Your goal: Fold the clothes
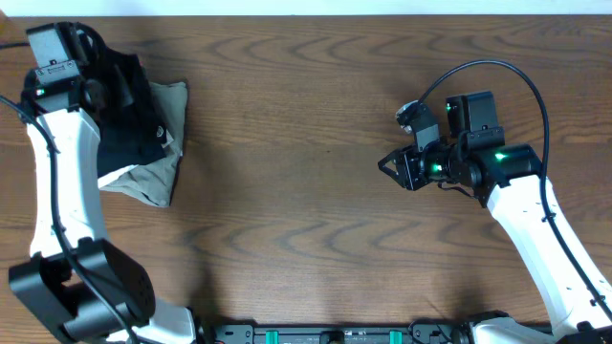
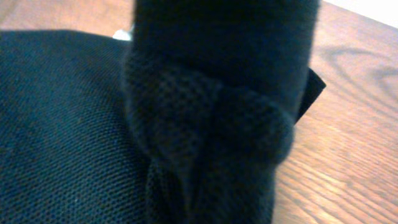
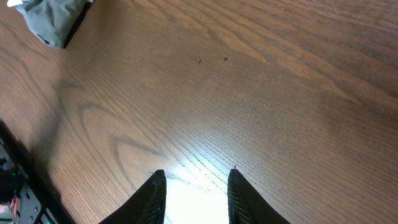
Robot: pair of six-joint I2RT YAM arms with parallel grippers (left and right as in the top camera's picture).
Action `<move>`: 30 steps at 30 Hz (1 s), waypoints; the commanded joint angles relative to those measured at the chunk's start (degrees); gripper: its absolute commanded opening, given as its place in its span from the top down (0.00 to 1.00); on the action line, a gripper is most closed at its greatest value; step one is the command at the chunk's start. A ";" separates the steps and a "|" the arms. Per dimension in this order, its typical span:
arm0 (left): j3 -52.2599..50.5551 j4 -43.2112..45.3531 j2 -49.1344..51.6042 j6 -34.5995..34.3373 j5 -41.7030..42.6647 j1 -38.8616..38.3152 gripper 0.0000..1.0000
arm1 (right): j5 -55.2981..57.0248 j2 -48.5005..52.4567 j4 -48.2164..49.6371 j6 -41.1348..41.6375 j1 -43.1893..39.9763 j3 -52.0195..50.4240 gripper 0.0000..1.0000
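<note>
Clothes [image 1: 129, 110]: black soft fabric, bunched directly under the left hand [image 1: 96, 96] and heaped upon a khaki garment [image 1: 158, 177], probably set there as a stack. Left hand's grip is masked by fabric and cannot be told. Right hand [image 1: 390, 164]: fingers spread, nothing held, kept well apart from the pile. Table [image 1: 287, 115]: dark wood grain, glare beneath the right hand. Pale wall [image 1: 382, 6] is seen beyond.
</note>
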 commanded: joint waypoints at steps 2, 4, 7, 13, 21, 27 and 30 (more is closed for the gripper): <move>1.49 -0.59 2.47 -0.79 0.37 3.74 0.94 | 0.11 -0.61 -0.26 -0.74 -0.37 0.44 0.69; 1.49 -1.14 3.34 -1.88 0.37 5.42 0.94 | 0.13 -0.61 -0.46 -0.74 -0.37 0.44 0.68; 1.49 -1.88 3.91 -3.04 0.37 7.93 0.94 | 1.09 -0.61 -1.16 -0.72 -0.35 0.44 0.68; 1.49 -4.22 3.91 -5.16 0.39 12.70 0.93 | 3.13 -0.61 -2.73 -0.74 -0.37 0.44 0.68; 1.49 -11.15 3.91 -13.62 0.42 15.80 0.12 | 3.10 -0.61 -2.80 -0.74 -0.37 0.44 0.67; 1.49 -13.18 3.50 -15.17 8.24 17.18 0.04 | 3.10 -0.61 -2.82 -0.72 -0.37 0.44 0.67; 1.51 -11.87 2.54 -14.60 13.09 17.16 0.04 | 3.10 -0.61 -3.02 -0.72 -0.37 0.44 0.67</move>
